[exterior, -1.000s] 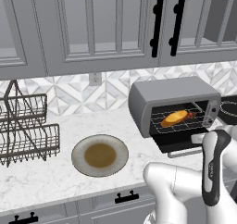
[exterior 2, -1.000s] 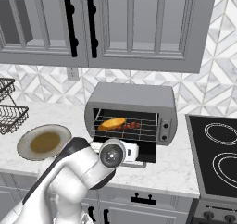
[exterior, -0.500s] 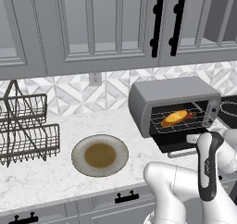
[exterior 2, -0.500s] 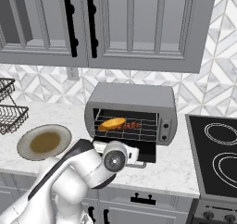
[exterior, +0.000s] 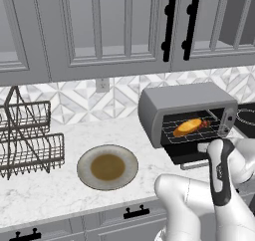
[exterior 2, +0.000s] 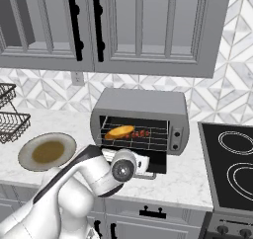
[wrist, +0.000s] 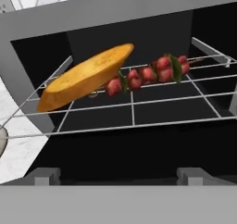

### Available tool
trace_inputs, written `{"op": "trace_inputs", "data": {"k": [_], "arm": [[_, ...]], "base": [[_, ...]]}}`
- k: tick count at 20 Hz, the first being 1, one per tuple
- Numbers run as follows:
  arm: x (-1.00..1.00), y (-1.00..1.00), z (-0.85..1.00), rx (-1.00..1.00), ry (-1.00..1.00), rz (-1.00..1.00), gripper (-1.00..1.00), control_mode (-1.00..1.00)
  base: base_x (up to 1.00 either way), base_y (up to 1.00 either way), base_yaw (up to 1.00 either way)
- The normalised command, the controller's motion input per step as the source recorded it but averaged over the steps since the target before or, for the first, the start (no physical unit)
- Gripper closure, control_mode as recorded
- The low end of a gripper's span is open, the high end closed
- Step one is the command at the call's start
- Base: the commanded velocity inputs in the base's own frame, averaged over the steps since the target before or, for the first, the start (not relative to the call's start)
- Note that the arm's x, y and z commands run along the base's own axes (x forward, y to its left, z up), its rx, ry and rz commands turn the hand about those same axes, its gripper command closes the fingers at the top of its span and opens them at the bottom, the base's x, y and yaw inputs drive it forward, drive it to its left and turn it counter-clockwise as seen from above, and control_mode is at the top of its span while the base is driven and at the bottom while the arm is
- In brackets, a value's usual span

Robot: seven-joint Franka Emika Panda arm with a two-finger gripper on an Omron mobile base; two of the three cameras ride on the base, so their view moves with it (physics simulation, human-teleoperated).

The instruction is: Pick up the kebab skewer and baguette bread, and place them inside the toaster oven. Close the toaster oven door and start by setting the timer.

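Note:
The grey toaster oven (exterior: 187, 105) (exterior 2: 141, 107) stands on the counter with its cavity open. The golden baguette bread (wrist: 85, 75) (exterior 2: 119, 132) (exterior: 187, 127) lies tilted on the wire rack. The kebab skewer (wrist: 148, 72) (exterior 2: 138, 133) (exterior: 205, 123) lies beside it, one end tucked under the loaf. The toaster oven door (exterior 2: 157, 163) (exterior: 185, 156) hangs down, open. My gripper (wrist: 119, 176) (exterior 2: 146, 163) hovers just in front of the door, facing the cavity. It is open, with nothing between its fingers.
A round plate (exterior: 107, 166) (exterior 2: 47, 151) sits on the marble counter left of the oven. A wire dish rack (exterior: 25, 140) (exterior 2: 10, 119) stands further left. The stovetop (exterior 2: 232, 164) lies to the right. The knob panel (exterior 2: 176, 133) is on the oven's right side.
My hand has shifted only slightly in front of the oven. The bread, the skewer and the door have stayed where they were.

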Motion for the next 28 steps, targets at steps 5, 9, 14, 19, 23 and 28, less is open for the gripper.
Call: {"op": "trace_inputs", "data": {"k": [5, 9, 14, 19, 23, 28], "arm": [[0.32, -0.08, 0.0, 0.0, 0.0, 0.0, -1.0, -1.0], [0.31, -0.01, 0.0, -0.09, 0.0, 0.0, -1.0, -1.0], [0.2, 0.0, -0.04, -0.12, 0.0, 0.0, -1.0, -1.0], [0.1, 0.0, 0.0, -0.03, 0.0, 0.0, -1.0, -1.0], [0.01, -0.02, -0.05, 0.0, 0.0, 0.0, -1.0, -1.0], [0.0, -0.04, -0.25, 0.0, 0.0, 0.0, -1.0, -1.0]], "base": [[0.0, 0.0, 0.0], [0.0, 0.0, 0.0], [0.0, 0.0, 0.0], [0.0, 0.0, 0.0], [0.0, 0.0, 0.0], [0.0, 0.0, 0.0]]}}
